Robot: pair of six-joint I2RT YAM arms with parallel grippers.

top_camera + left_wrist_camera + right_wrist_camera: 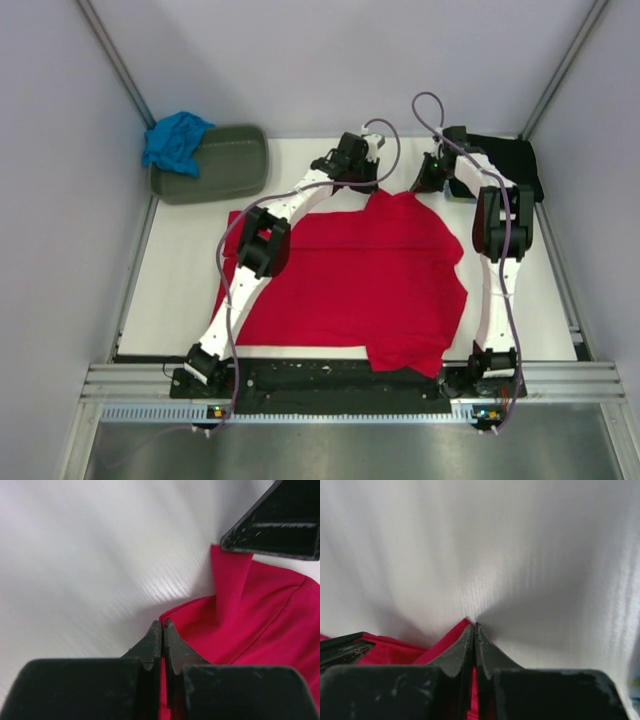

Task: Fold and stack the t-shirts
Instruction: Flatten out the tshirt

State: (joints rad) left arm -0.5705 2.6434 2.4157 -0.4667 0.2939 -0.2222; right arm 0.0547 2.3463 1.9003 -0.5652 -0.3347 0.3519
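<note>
**Item: red t-shirt** point(350, 280). Bright red plain cloth, spread mostly flat, with soft wrinkles and a stitched hem visible in the left wrist view.
**Location:** centre of the white table point(180, 290), between the two arms.
**Lie:** the broadest span runs left to right across the table. The far edge rises to a peak between the two grippers, and a rumpled lobe at the near right reaches the table's front edge. Collar and sleeves cannot be made out, so which way the neck points cannot be told.
**Left gripper** point(162, 630): closed, pinching the shirt's far edge, red cloth between its jaws.
**Right gripper** point(474, 630): likewise clamped on the far edge, just beside the left one.
**Other stock:** black t-shirt point(510, 160) at the far right corner. Turquoise t-shirt point(175, 140) bunched over the rim of the grey-green tub point(225, 165) at the far left.
</note>
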